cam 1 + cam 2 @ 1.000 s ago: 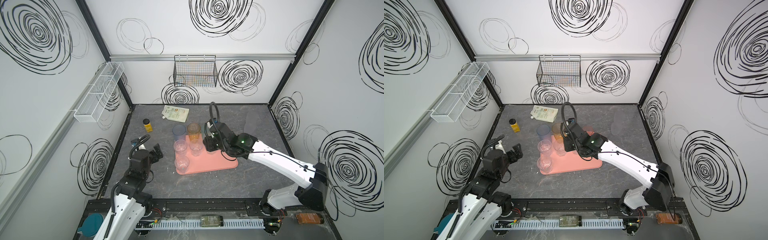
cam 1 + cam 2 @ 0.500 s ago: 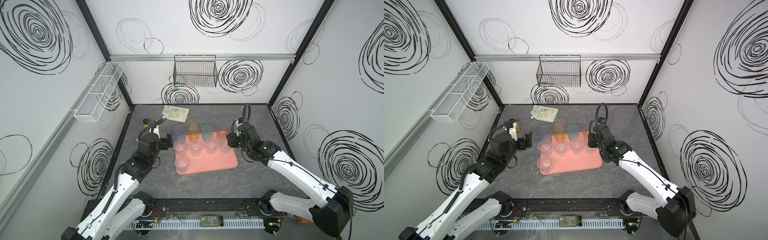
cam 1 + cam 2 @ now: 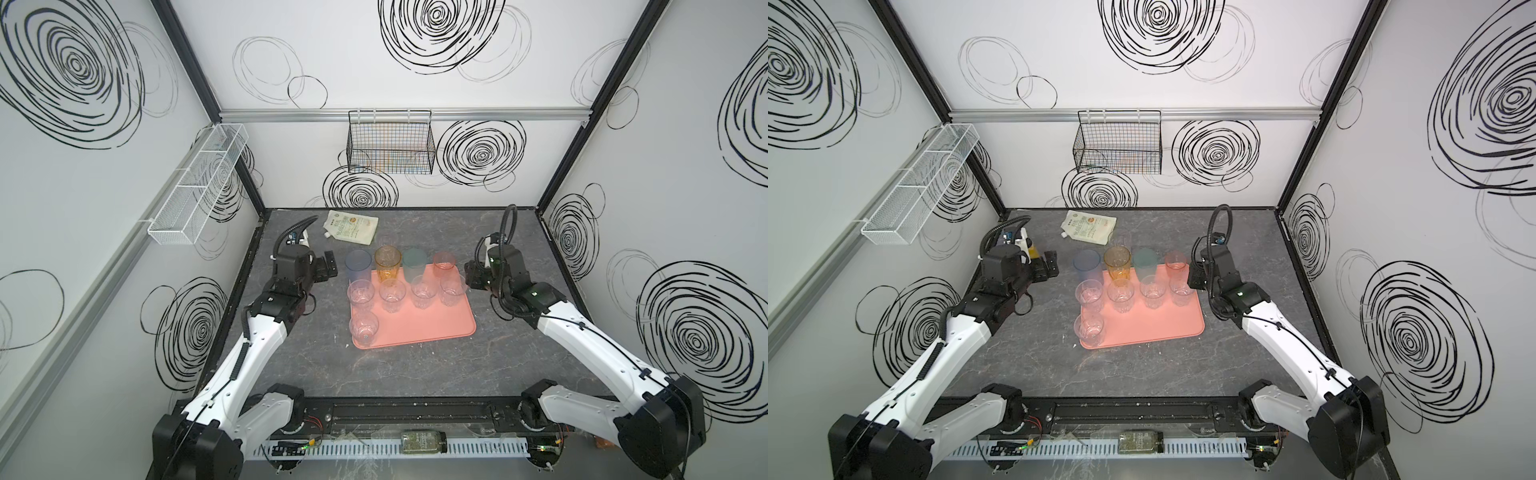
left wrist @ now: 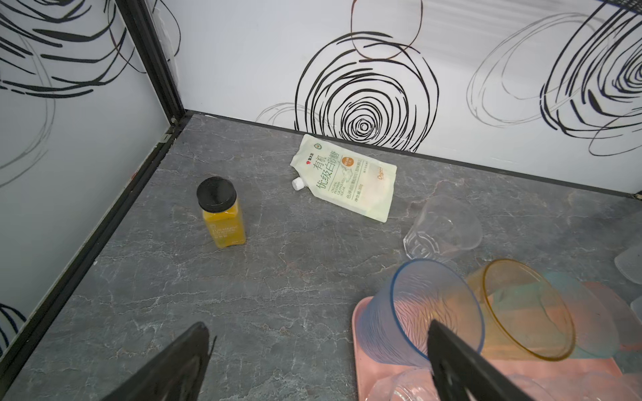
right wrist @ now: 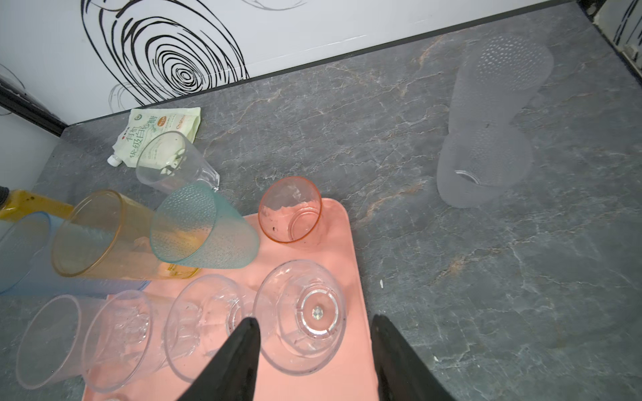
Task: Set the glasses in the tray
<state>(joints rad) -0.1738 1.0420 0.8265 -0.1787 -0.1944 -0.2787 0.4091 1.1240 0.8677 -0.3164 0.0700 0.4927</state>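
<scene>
The salmon tray (image 3: 432,328) holds blue (image 3: 358,264), amber (image 3: 387,262), teal (image 3: 414,262) and pink (image 3: 444,262) glasses in a back row, with several clear glasses (image 3: 392,293) in front. One clear glass (image 4: 441,229) stands off the tray by the pouch. Two frosted glasses (image 5: 486,139) are on the table to the right. My left gripper (image 4: 318,326) is open and empty just left of the blue glass (image 4: 399,312). My right gripper (image 5: 313,318) is open at the tray's right edge, over the rightmost clear glass (image 5: 300,312) without gripping it.
A yellow black-capped bottle (image 4: 220,215) stands near the left wall, behind my left gripper. A white spouted pouch (image 4: 347,177) lies flat at the back. A black wire basket (image 3: 390,145) hangs on the back wall and a white mesh shelf (image 3: 199,183) on the left wall.
My left arm reached forward from the front left to beside the blue glass. My right arm drew back from over the tray's middle to its right edge, uncovering the teal and pink glasses.
</scene>
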